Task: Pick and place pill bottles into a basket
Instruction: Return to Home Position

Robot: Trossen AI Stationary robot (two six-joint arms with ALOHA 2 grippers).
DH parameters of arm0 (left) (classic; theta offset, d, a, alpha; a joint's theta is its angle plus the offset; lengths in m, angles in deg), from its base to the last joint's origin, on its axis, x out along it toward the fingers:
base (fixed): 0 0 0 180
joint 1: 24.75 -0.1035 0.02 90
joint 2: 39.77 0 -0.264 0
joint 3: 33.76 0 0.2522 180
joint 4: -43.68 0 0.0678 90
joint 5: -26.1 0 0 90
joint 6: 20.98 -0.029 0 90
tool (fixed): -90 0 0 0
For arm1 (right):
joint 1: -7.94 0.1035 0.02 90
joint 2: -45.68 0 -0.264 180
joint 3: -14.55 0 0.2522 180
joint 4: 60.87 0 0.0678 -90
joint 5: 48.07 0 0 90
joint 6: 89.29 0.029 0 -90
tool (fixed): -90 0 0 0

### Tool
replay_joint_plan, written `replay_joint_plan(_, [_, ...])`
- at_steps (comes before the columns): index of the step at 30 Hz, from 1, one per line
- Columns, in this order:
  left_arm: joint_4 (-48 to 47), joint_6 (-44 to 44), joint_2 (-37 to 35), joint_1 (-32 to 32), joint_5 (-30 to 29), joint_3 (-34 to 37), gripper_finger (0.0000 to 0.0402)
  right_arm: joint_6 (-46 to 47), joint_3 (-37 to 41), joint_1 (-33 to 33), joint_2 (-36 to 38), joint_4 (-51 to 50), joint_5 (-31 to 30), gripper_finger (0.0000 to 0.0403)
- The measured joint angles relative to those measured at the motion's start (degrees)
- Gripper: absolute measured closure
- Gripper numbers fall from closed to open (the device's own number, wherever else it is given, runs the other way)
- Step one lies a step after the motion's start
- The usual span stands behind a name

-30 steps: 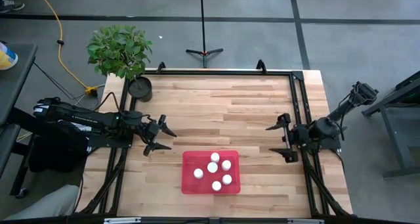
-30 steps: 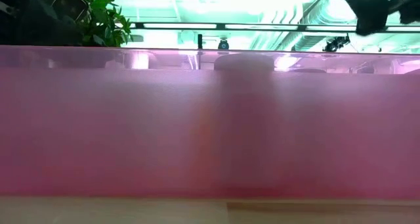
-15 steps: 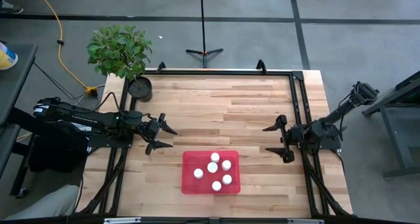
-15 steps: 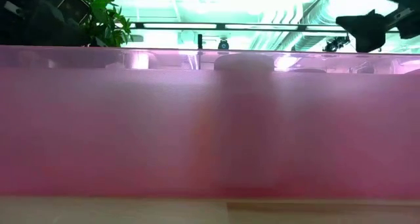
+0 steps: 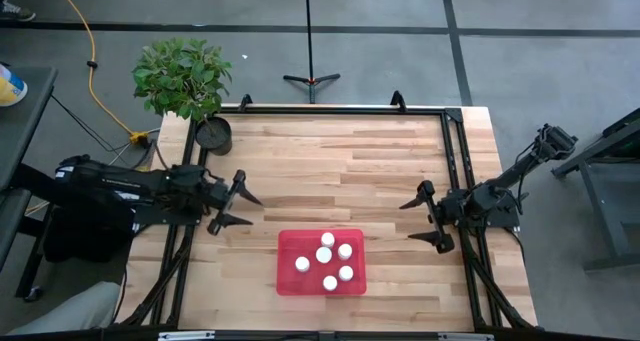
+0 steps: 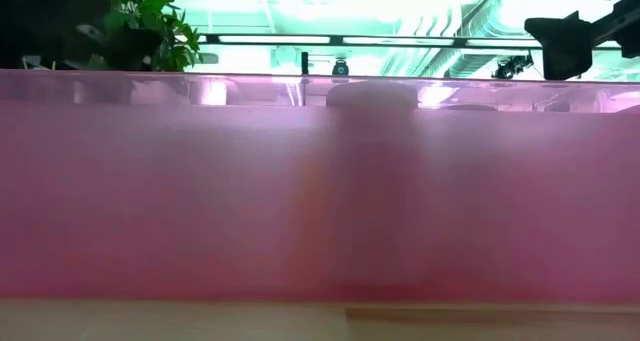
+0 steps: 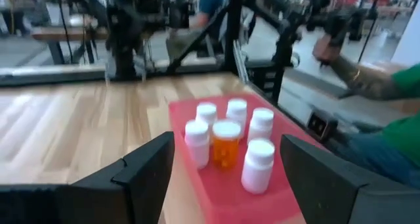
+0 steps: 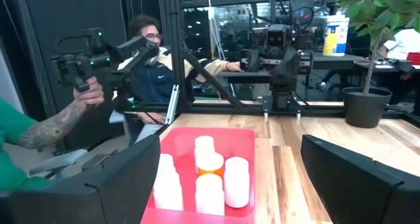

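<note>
At the table's (image 5: pixel 340 161) far left corner stands a leafy plant (image 5: pixel 182 76) in a small dark pot (image 5: pixel 213 133) on the wood. Nearer the front, the left gripper (image 5: pixel 245 208) hangs over the left part of the table, pointing inward. Its fingers are spread wide and hold nothing, and it is apart from the basket. The basket (image 5: pixel 290 283), a shallow red tray, lies on the table near the front edge, about midway between the two arms. The pill bottles (image 5: pixel 324 254) are inside it, six of them standing upright with their white caps up, clustered around its middle. The left wrist view shows one orange bottle (image 7: pixel 226 145) in the middle of the white ones. In the low view the basket's near wall fills almost the whole picture. On the right, the right gripper (image 5: pixel 409 222) hangs over the table's right side by the black rail, pointing inward. Its fingers are also spread and empty, and it is clear of the basket.
</note>
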Motion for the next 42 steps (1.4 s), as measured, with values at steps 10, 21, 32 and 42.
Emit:
replay_joint_plan(10, [-9.83,0.41,-11.63,0.0,0.11,0.0,0.0092,-4.57,0.02,-1.14,-0.02,3.55,-4.93,0.0045])
replay_joint_plan(21, [-15.01,0.83,-20.62,0.0,0.09,3.21,0.0092,-9.21,0.02,-7.13,1.58,5.14,-6.3,0.0045])
replay_joint_plan(32, [-13.42,0.68,-22.63,0.0,-1.29,5.68,0.0092,-1.54,0.04,-26.08,2.96,0.31,13.35,0.0045])
replay_joint_plan(42, [-13.35,0.85,-20.89,0.0,-0.92,5.68,0.0092,3.92,-2.57,-36.98,3.3,-3.11,44.94,0.0045])
